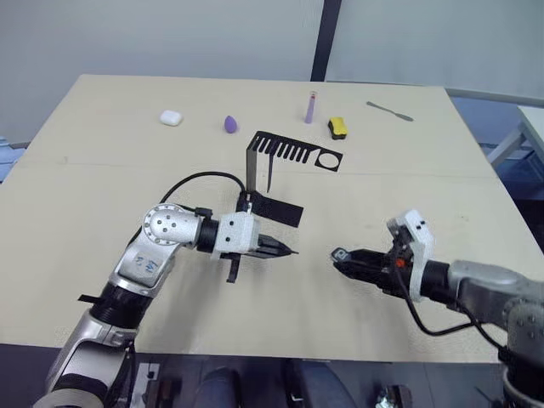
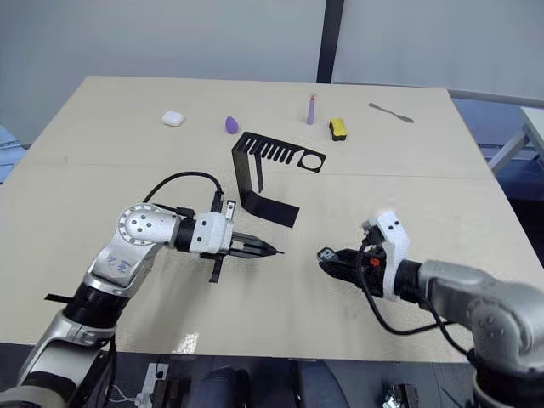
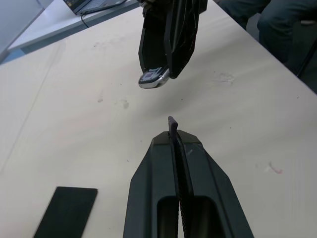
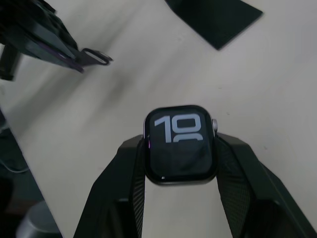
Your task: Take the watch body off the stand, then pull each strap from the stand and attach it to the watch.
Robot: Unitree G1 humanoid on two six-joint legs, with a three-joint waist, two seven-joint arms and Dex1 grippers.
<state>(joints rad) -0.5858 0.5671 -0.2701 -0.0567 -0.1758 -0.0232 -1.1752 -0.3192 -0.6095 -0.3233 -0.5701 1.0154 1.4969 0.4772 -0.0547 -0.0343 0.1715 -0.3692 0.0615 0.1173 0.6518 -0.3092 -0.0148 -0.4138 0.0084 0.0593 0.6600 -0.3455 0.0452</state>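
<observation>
The right gripper, two black fingers on a white wrist, is closed on the small rounded-square watch body, whose dark glossy screen shows pale digits and whose greyish rim sits pinched between the two fingers. Facing it across a short stretch of bare tabletop, the left gripper has its black fingers pressed together on a thin narrow black strap; one end pokes out past the fingertips toward the watch, and the other end hangs out behind the fingers toward the table. The strap tip and the watch are near but apart.

Just beyond the left gripper stands the thin black sheet-metal stand, its flat base on the beige wooden table, with an upright and a top arm bearing comb-like slots and a round ring hole. One more thin black strap hangs from the slotted arm.

Farther still, along the table's far side, lie a white rounded case, a purple teardrop-shaped sponge, an upright lilac tube, a yellow-and-black small block and a grey metal spatula.
</observation>
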